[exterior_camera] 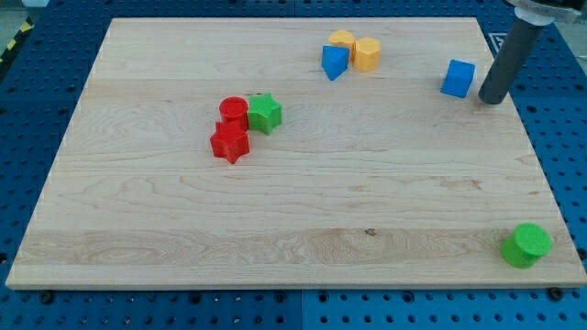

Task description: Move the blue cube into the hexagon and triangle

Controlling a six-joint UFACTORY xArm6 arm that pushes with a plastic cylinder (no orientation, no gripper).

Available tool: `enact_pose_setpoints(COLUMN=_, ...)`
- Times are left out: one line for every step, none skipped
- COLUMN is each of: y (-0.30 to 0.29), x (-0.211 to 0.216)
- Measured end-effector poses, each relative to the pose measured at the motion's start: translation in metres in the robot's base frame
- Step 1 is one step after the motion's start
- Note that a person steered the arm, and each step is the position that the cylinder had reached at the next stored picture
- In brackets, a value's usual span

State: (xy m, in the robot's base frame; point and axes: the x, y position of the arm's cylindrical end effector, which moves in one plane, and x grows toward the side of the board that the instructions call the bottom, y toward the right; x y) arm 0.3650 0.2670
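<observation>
A pale wooden board (pixel 293 211) is being shown lying on a blue perforated table (pixel 37 82), with small coloured blocks scattered over it. Near the view's top right, the blue cube (pixel 458 78) is being approached by my tip (pixel 492 99), the lower end of a dark rod that is being held just beside the cube on its right, with a narrow gap between the two; contact cannot be confirmed. No gripper is being carried by the arm, so nothing is being clamped or held; only the rod's end is being presented to the block.

Well to the left of the cube, near the view's top centre, a tight cluster is being formed by three blocks: a blue triangle (pixel 335 61), an orange hexagon (pixel 368 54) just to its right, and a second orange block (pixel 341 39) behind them, whose shape cannot be made out fully. The cube is being kept well apart from this cluster.

Left of the board's centre, a red cylinder (pixel 233 110), a red star-shaped block (pixel 229 143) and a green star-shaped block (pixel 264 114) are being shown huddled together, apparently touching. At the view's bottom right corner, a green cylinder (pixel 526 245) is being seen alone near the board's edge.
</observation>
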Motion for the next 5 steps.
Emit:
enact_pose_setpoints(y=-0.002, x=-0.017)
enact_pose_setpoints(y=-0.025, x=-0.019)
enact_pose_setpoints(y=-0.056, x=-0.019)
enact_pose_setpoints(y=-0.094, x=-0.035)
enact_pose_setpoints(y=-0.129, x=-0.055)
